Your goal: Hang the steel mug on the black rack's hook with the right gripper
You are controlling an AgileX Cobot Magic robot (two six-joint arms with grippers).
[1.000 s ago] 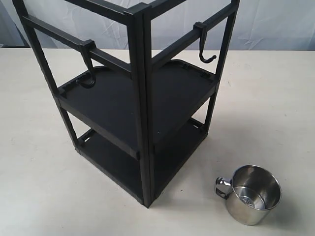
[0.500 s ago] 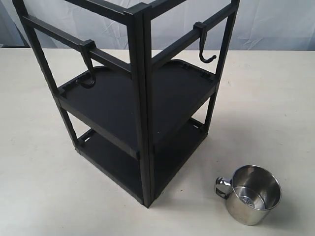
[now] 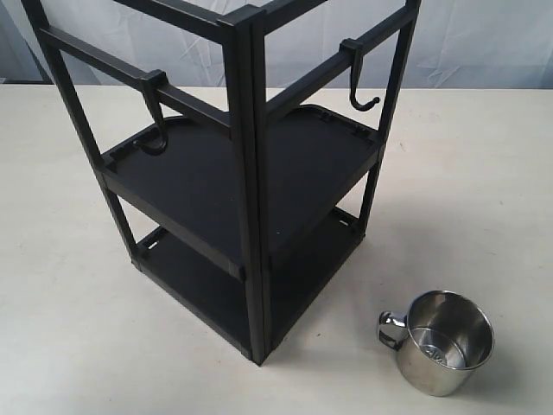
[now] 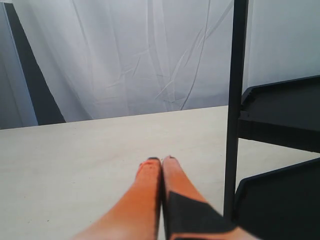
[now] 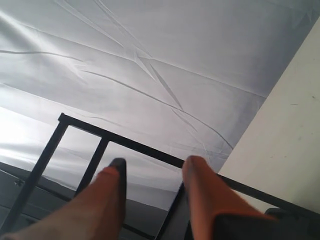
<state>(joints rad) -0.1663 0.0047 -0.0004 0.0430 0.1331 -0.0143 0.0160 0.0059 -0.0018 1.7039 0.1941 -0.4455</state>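
The steel mug (image 3: 445, 341) stands upright on the table at the front right, handle toward the rack. The black rack (image 3: 244, 186) rises at the centre with two tray shelves. Its slim hook (image 3: 360, 79) hangs from the right crossbar; a thicker hook (image 3: 155, 121) hangs on the left bar. Neither gripper shows in the exterior view. My right gripper (image 5: 152, 167) is open with nothing between its orange fingers, aimed at the rack's top bars (image 5: 125, 141). My left gripper (image 4: 161, 161) is shut and empty, well above the table beside a rack post (image 4: 234, 110).
A white curtain (image 3: 484, 39) hangs behind the pale table (image 3: 69, 328). Bare table surface lies around the mug and left of the rack.
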